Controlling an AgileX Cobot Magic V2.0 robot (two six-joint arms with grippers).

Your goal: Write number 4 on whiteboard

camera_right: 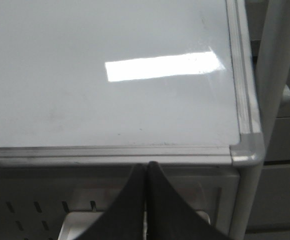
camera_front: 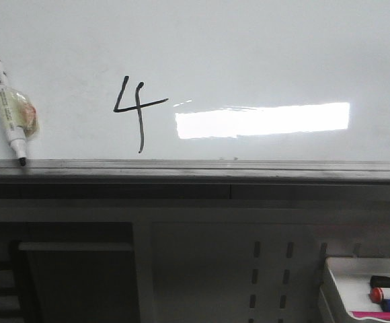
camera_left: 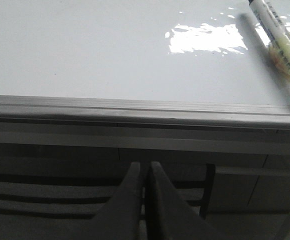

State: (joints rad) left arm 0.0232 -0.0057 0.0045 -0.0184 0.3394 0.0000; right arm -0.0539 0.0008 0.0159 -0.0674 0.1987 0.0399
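Observation:
The whiteboard [camera_front: 262, 54] fills the upper front view, with its grey lower rail [camera_front: 195, 169] below. A thin black number 4 [camera_front: 136, 111] is drawn left of centre. A white marker [camera_front: 7, 108] with a black cap and tip leans on the board at far left, tip on the rail; it also shows in the left wrist view [camera_left: 280, 42]. My left gripper [camera_left: 145, 165] is shut and empty, below the rail. My right gripper [camera_right: 147, 165] is shut and empty, below the rail near the board's right corner [camera_right: 245, 147]. Neither gripper shows in the front view.
A white tray [camera_front: 343, 282] with black, red and blue markers sits at lower right, its rim also under my right gripper [camera_right: 80, 220]. A perforated grey panel [camera_front: 269, 269] and a dark shelf frame [camera_front: 74, 269] lie below the rail. A grey post [camera_right: 275, 75] stands beside the board's right edge.

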